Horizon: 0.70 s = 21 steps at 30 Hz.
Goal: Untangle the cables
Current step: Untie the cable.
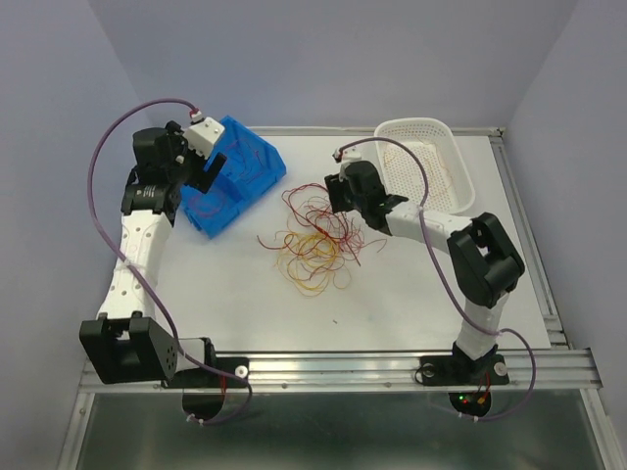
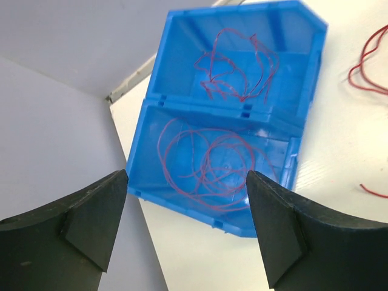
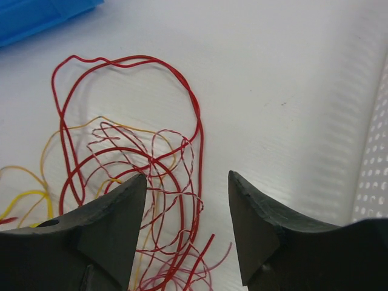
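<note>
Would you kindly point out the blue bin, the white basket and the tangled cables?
blue bin (image 1: 261, 153), top view, right wall.
white basket (image 1: 462, 174), top view, right rim.
tangled cables (image 1: 312, 249), top view, pile's middle.

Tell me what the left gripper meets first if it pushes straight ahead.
Probably the red cables lying in the nearer compartment of the blue bin, then its floor; the open left gripper points into it, though depth is hard to judge.

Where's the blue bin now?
In the top view, the blue bin sits far left on the table, beside the open left claw, left of the loose cables.
</note>
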{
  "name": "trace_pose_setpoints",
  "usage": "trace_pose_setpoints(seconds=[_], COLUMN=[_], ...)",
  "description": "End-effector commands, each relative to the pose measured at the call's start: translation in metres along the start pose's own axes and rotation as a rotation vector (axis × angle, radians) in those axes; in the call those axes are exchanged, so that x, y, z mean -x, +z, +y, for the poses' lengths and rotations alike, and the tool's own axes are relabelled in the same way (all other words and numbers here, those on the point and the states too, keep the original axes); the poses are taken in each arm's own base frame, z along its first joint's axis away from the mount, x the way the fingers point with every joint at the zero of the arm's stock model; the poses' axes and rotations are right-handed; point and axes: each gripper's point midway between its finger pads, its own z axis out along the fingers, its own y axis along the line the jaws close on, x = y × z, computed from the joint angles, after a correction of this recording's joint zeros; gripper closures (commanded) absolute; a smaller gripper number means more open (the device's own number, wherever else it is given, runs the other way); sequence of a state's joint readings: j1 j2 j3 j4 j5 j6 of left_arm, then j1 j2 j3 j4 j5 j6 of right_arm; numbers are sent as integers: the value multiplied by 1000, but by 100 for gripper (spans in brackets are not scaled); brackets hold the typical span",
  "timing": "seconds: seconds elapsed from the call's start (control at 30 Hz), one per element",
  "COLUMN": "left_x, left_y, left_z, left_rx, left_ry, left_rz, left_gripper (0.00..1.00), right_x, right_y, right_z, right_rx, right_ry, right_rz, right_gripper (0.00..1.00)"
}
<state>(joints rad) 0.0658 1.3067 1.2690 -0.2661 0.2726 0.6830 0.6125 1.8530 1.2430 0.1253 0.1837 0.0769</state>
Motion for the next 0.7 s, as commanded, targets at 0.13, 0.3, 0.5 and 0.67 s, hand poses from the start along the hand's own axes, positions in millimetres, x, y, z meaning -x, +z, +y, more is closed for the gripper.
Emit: trace_pose_setpoints(seconds=[0.13,0.3,0.5,0.67], left_x=[49,55,61,61], left_y=[-14,-7,1,10], left_z=[-34,-49,-76,-111], left_rx=[-47,-78,-158,-237], left_ry=[25,24,2,-16], left_rz=[-131,-130,-169,-215], left_gripper=[9,9,9,9], right_x=[5,0,12,10], right_y=[12,7,-18,-18], right_z=[-27,-25,-29,-33], right_rx=[-34,17,39,27], right_ry=[-31,-18,1,-16], right_rz=[23,37,-11,-11], right_gripper=[44,43,41,41])
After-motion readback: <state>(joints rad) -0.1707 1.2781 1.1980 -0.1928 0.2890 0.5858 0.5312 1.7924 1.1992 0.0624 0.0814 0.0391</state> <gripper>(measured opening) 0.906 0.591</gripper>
